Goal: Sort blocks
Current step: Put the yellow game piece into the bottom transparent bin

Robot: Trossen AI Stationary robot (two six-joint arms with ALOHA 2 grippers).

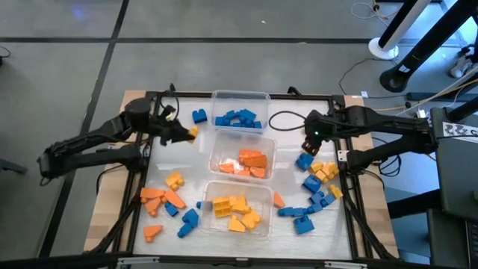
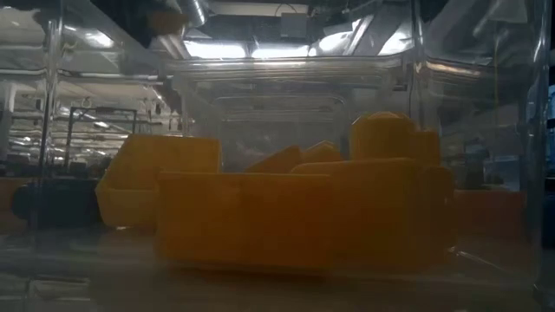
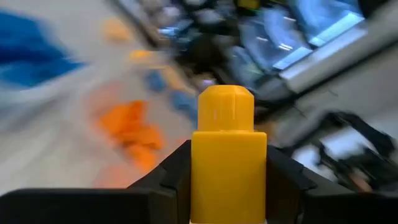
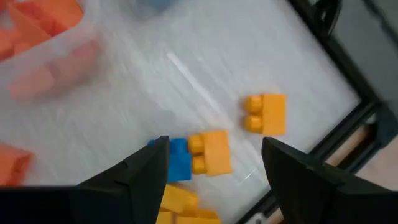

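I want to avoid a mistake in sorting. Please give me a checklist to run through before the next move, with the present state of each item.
1. Left end effector holds a yellow block: ok, the block sits between its fingers.
2. Yellow tub has room for it: ok, it holds yellow blocks with bare floor showing.
3. Left end effector is over the yellow tub: not ok, it is beside the blue tub, near the table's far left part.
4. Right end effector is free: ok, open and empty above the loose blocks on the right.
5. Orange tub holds only orange: ok, as far as the high view shows.
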